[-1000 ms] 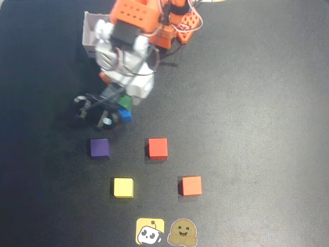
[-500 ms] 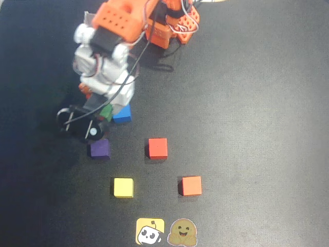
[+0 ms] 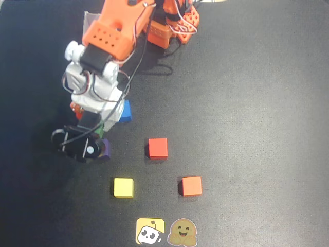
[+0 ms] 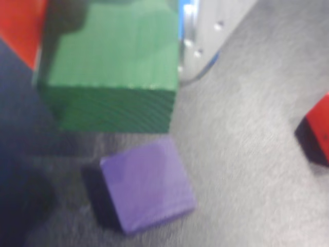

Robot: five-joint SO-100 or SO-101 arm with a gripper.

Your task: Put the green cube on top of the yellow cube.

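In the wrist view the green cube (image 4: 110,67) fills the space between my gripper's (image 4: 110,51) two jaws, an orange finger (image 4: 18,25) on its left and a white finger (image 4: 216,31) on its right, both against its sides. The cube appears held just above the black mat. In the overhead view the gripper (image 3: 100,127) sits under the arm at the left, and only a sliver of the green cube (image 3: 103,126) shows. The yellow cube (image 3: 123,187) lies on the mat below and slightly right of the gripper, apart from it.
A purple cube (image 3: 106,148) (image 4: 146,185) lies right beside the gripper. A blue cube (image 3: 125,110) lies by the arm. A red cube (image 3: 158,148) (image 4: 318,128) and an orange cube (image 3: 190,186) lie to the right. Two flat stickers (image 3: 150,231) (image 3: 183,232) sit at the bottom edge.
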